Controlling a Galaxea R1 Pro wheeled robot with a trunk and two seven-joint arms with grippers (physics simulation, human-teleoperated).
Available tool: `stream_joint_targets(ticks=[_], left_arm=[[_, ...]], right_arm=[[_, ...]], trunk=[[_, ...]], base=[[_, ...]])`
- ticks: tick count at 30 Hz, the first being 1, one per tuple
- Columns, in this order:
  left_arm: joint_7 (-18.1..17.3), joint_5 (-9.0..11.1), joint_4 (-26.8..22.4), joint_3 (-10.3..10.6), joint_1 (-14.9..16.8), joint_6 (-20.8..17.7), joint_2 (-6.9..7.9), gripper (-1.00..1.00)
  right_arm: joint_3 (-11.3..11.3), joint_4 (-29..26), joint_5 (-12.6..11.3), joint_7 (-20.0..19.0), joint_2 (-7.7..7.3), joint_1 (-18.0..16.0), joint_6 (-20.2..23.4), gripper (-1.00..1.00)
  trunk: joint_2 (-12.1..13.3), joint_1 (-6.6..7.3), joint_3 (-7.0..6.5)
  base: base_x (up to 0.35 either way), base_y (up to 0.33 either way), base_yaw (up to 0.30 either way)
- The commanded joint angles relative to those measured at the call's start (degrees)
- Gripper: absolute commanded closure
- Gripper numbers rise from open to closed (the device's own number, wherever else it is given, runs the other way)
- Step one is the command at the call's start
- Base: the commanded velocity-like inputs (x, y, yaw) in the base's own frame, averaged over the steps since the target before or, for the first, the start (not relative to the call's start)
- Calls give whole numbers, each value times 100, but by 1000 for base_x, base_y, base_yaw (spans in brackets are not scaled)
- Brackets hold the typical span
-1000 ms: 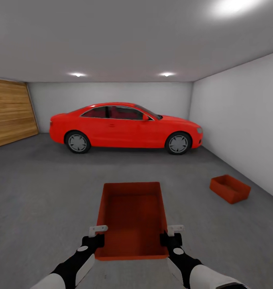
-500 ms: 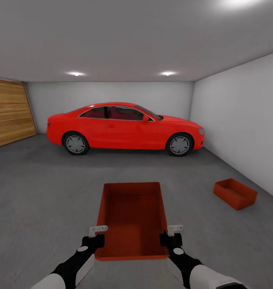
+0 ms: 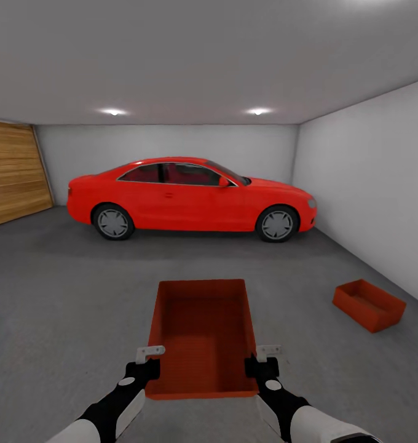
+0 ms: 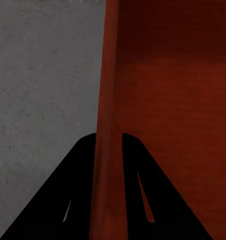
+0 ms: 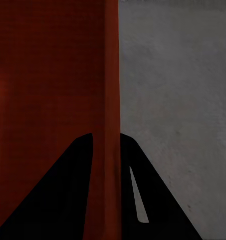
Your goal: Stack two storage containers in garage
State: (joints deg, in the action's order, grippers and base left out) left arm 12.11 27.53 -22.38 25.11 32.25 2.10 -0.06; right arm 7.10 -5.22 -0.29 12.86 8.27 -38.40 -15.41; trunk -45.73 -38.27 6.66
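Container (image 3: 203, 335) long axis pointing toward car (image 3: 190, 197); both jaws clamped on side walls.

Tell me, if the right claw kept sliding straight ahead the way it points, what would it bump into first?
Probably the floor: the right gripper pinches the held container's wall, and it points down at the bare floor, not ahead toward the red car.

A red coupe car (image 3: 190, 197) stands side-on before the white back wall (image 3: 166, 144), its nose toward the white side wall (image 3: 369, 184). Beyond the car's tail a wooden plank door (image 3: 12, 175) closes that side. Above the car, two round ceiling lights (image 3: 113, 112) glow in the grey ceiling (image 3: 197, 55).
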Motion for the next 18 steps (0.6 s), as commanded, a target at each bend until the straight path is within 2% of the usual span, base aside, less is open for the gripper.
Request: stream_joint_targets(ticks=[1,18], left_arm=[[218,-52,-65,-111,9,22,-3,100],[219,-55,-40,-107,9,19,-3,100]], right_arm=[[-73,21,-50,41,70,-1,-7,100],[-71,21,-50,41,70,-1,-13,100]], trunk=[[-7,-5,9],[-7,-5,9]], base=[[322,0,0],[322,0,0]])
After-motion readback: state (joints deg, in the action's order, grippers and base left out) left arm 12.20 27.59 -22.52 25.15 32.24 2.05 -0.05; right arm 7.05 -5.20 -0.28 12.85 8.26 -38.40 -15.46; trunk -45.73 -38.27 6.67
